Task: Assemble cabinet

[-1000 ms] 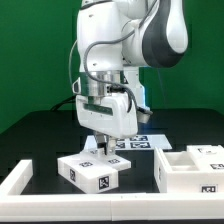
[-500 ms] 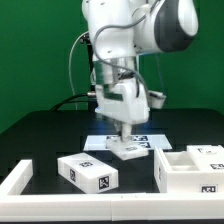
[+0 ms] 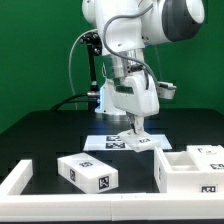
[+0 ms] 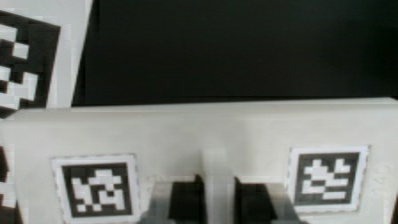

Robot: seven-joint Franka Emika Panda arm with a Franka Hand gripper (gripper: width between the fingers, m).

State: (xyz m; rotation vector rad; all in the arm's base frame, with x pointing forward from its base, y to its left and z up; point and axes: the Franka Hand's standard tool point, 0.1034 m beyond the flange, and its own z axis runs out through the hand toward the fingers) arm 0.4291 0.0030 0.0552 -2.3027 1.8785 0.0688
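Your jaws (image 3: 138, 132) look pinched narrow on the small white panel (image 3: 146, 145), gripping it by the raised rib in its middle with its long axis running across them, low over the marker board (image 3: 112, 141). The cabinet body (image 3: 190, 168) sits on the worktop (image 3: 40, 135), off toward the exterior view's right and nearer the camera, open side up. I reckon that's the way you'd be heading.
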